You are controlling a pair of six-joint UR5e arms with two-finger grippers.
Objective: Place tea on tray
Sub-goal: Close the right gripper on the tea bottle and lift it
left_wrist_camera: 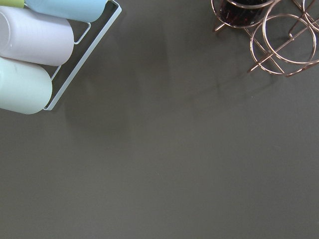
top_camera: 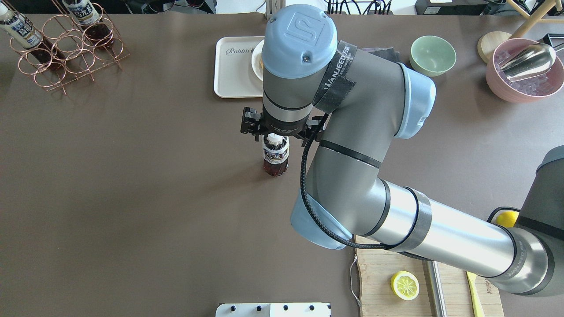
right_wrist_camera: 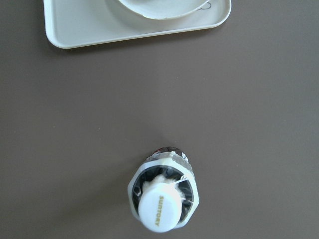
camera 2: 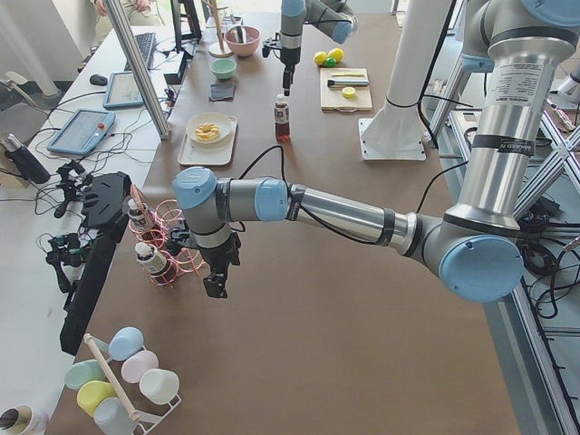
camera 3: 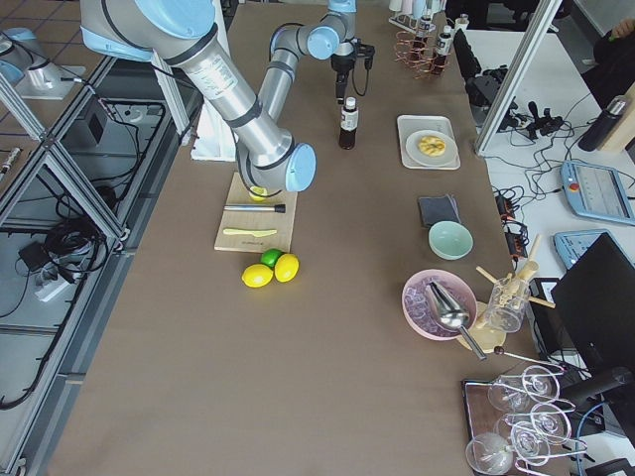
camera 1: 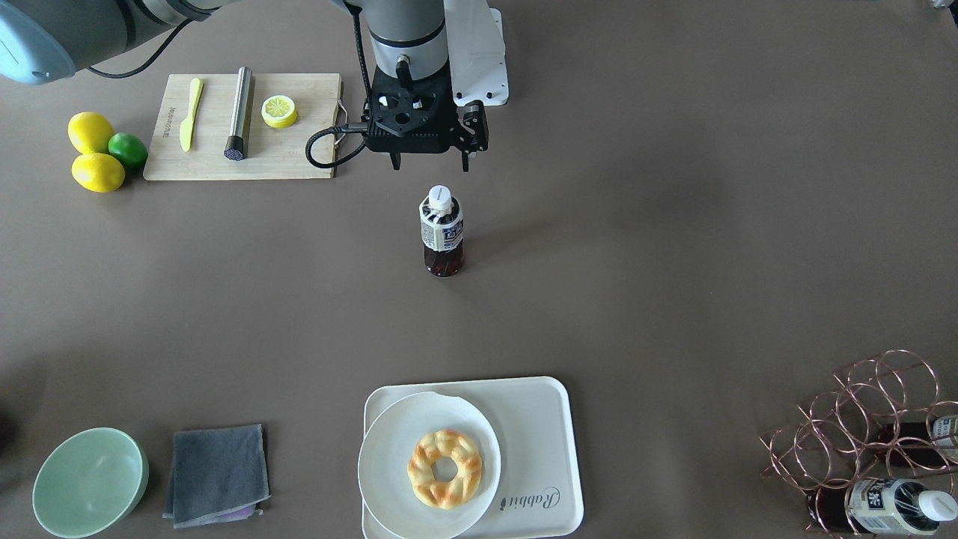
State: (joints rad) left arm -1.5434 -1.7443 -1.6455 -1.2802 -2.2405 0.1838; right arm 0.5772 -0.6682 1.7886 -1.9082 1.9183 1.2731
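Silver-grey arms [top_camera: 440, 237], pale-blue joint caps [top_camera: 299, 35] (black cable [top_camera: 302, 176])

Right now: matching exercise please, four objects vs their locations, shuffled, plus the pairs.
1. small clear plastic tea bottle, white cap
2. golden ring-shaped pastry
3. yellow lemon half
4. folded grey cloth

A. on round white plate
B. beside pale green bowl
C. upright on bare brown table
D. on wooden cutting board

Pairs: 1-C, 2-A, 3-D, 4-B

The brown table [camera 1: 673, 262] carries the tea [camera 1: 441, 232], tray [camera 1: 540, 423], cutting board [camera 1: 299, 153], green bowl [camera 1: 90, 483], grey cloth [camera 1: 217, 471] and wire rack [camera 1: 868, 427].
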